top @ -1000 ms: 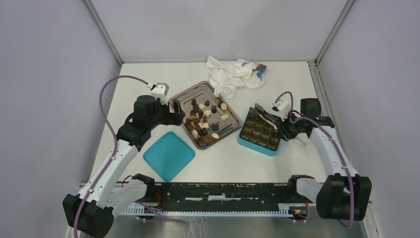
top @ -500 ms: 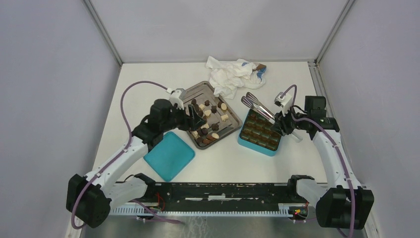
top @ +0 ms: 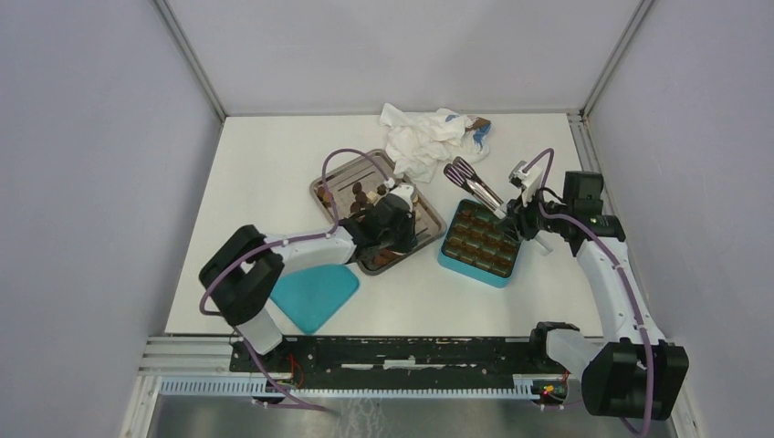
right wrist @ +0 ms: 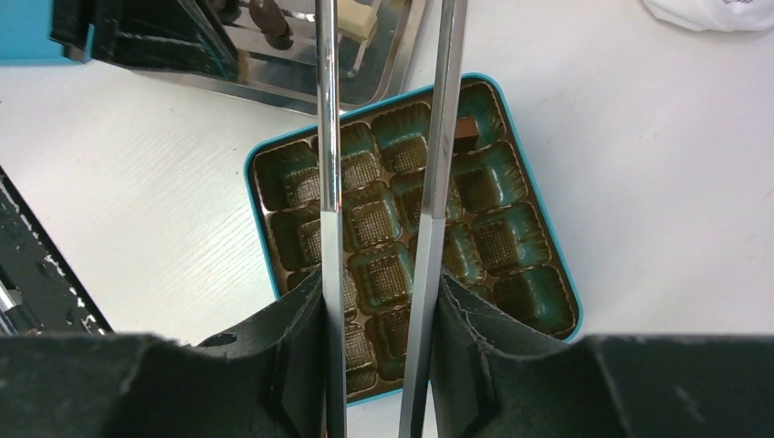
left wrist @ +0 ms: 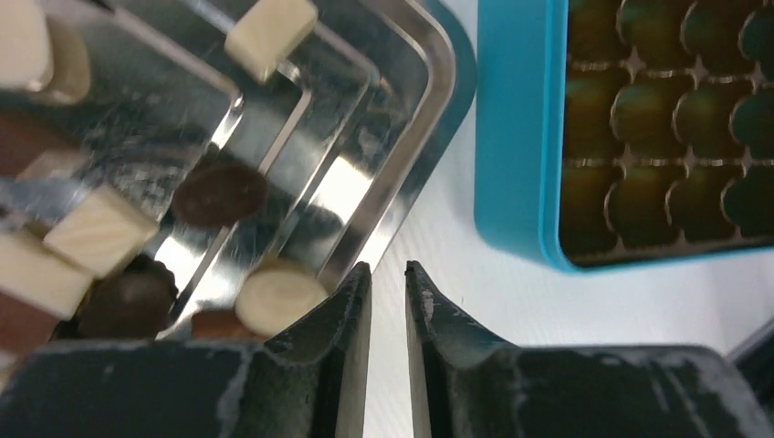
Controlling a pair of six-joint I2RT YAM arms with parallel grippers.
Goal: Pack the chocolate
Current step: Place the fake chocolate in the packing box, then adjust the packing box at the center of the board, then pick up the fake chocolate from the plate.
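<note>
Chocolate [left wrist: 219, 193] pieces lie loose in the metal tray [left wrist: 415, 137]. Over its near corner the left gripper [left wrist: 388, 274] has jaws nearly together, holding nothing. Farther right, the right gripper [right wrist: 379, 287] clamps tongs [right wrist: 438, 137] above the teal box [right wrist: 260, 219].

One tray [top: 329, 173], one box [top: 454, 258], perhaps twenty chocolates [top: 358, 193]

Crumpled white cloth [top: 422, 137], teal lid [top: 315, 290]

My tray [top: 330, 175] of chocolates [top: 363, 192] sits mid-table, the box [top: 477, 242] to its right, the lid [top: 315, 294] toward the near edge, the cloth [top: 422, 139] by the far edge.
</note>
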